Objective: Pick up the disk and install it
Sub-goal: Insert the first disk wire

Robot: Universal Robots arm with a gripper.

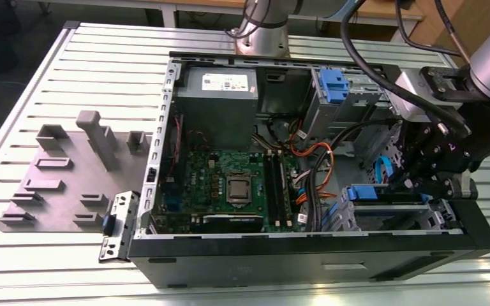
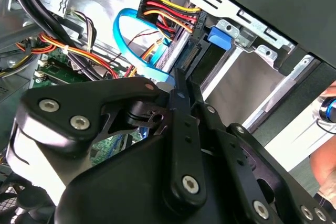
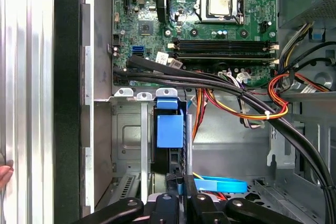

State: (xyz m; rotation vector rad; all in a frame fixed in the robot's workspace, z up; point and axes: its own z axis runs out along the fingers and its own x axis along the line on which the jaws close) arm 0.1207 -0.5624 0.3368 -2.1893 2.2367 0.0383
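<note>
Seeing flat silver metal disk with blue plastic carrier frame (image 1: pixel 372 194) sitting in the grey metal drive cage (image 1: pixel 398 222), at the exterior view's lower right. Standing on its thin edge, not lying flat. Showing the disk (image 3: pixel 169 127) end-on in the first wrist view, blue tab facing outward, slotted between cage rails.

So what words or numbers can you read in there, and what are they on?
No text here is clear enough to quote.
The white sticker on the large grey metal box has print, but it is too small to read.
The small white sticker on the green circuit board has print, but it is too small to read.
I cannot make out any other text.
</note>
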